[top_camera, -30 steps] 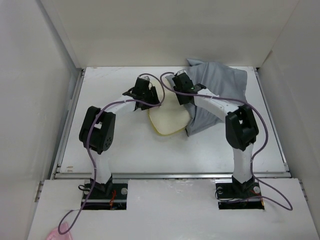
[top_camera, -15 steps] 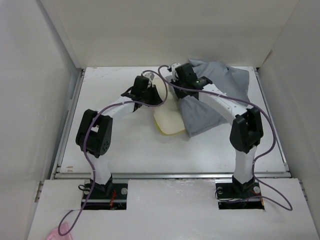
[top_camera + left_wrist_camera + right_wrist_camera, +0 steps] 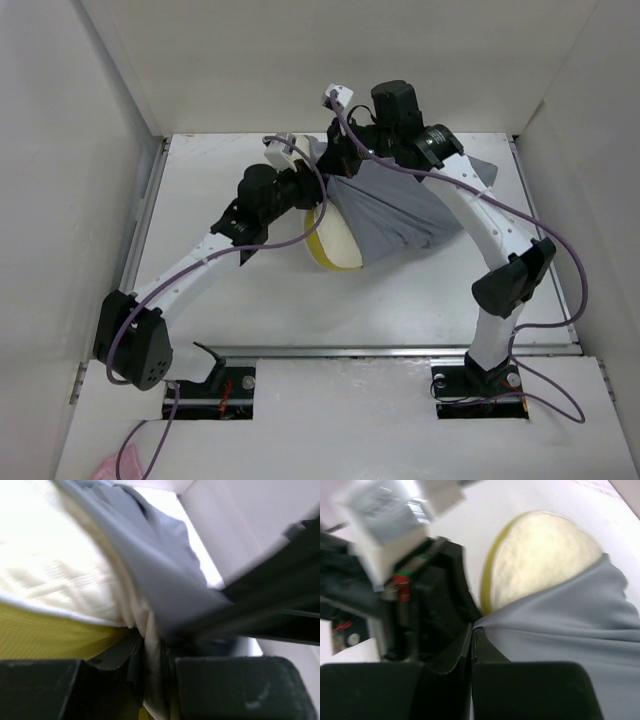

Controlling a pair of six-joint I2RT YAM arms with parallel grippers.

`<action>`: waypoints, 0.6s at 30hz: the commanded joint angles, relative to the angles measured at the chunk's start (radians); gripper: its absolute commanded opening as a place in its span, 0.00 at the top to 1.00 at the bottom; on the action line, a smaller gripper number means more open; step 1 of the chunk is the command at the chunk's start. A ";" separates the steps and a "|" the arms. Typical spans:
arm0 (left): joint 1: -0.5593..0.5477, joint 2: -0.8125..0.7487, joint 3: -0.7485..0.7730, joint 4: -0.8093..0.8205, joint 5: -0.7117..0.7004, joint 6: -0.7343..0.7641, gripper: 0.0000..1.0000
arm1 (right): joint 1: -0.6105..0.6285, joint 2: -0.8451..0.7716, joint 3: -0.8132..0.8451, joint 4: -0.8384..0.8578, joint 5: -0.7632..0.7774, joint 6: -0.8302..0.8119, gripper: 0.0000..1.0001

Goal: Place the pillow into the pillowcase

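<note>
The grey pillowcase [image 3: 400, 212] hangs bunched above the table's back right, with the cream-yellow pillow [image 3: 335, 240] sticking out of its left side, yellow edge down. My left gripper [image 3: 312, 190] is shut on a fold of the pillow's cream fabric [image 3: 55, 575]; in the left wrist view that fold sits pinched between the left gripper [image 3: 152, 652] jaws, with the pillowcase [image 3: 160, 580] draped right beside it. My right gripper [image 3: 335, 165] is raised and shut on the pillowcase edge. In the right wrist view the right gripper [image 3: 472, 630] nips the grey pillowcase [image 3: 570, 625] just over the pillow [image 3: 545, 555].
The white table [image 3: 250, 290] is boxed in by white walls [image 3: 90, 160] on the left, back and right. Both arms meet over the back middle, wrists close together. Purple cables [image 3: 560, 300] loop off each arm.
Both grippers have shut. Both arms have risen and stretched toward the back, lifting the pillowcase edge and the pillow's upper part off the table; the pillowcase now hangs gathered.
</note>
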 commanded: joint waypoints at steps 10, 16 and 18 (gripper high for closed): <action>-0.077 0.229 -0.249 0.595 -0.295 -0.283 1.00 | 0.111 -0.135 0.182 -0.025 -0.317 0.041 1.00; -0.099 0.207 -0.197 0.582 -0.171 -0.242 0.81 | 0.111 -0.158 0.057 -0.089 -0.029 0.054 1.00; -0.108 0.123 -0.238 0.556 -0.161 -0.220 0.70 | 0.111 -0.179 -0.101 -0.015 0.181 0.103 1.00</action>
